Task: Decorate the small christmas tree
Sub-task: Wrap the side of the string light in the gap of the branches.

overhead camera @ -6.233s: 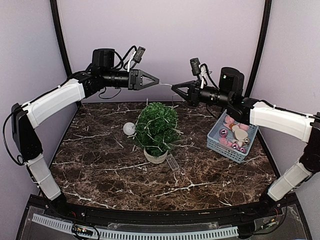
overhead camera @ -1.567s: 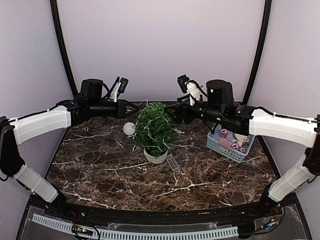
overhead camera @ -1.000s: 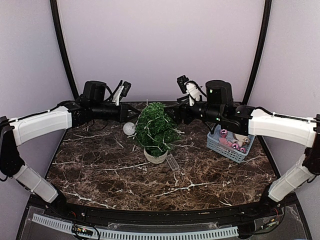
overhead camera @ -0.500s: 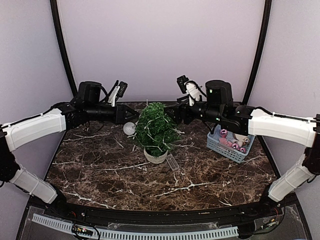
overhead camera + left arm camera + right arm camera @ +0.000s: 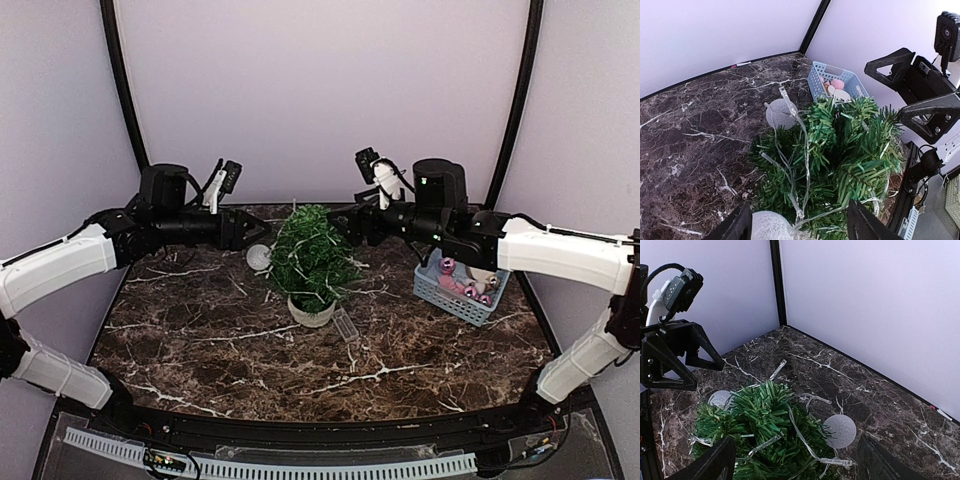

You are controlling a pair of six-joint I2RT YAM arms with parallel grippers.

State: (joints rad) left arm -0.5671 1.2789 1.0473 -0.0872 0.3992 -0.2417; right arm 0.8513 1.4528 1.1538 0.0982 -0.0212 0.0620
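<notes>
**Two open hands flank the top of the small christmas tree (image 5: 313, 258), which has a light string draped over it.**

The tree stands in its pale pot mid-surface, with the basket (image 5: 450, 300) of ornaments to its right. The left hand (image 5: 252, 228) and the right hand (image 5: 340, 222) sit either side of the crown, fingers spread and grasping nothing. The light string (image 5: 805, 170) lies over the branches, and one frosted ball (image 5: 259, 257) rests just left of the tree. Working from opposite sides probably helps the string drape evenly.

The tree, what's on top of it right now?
A clear light string lies draped across the top of the tree, with frosted white balls on it at the sides. Nothing else shows on top. The string's lower run is hidden among branches.
</notes>
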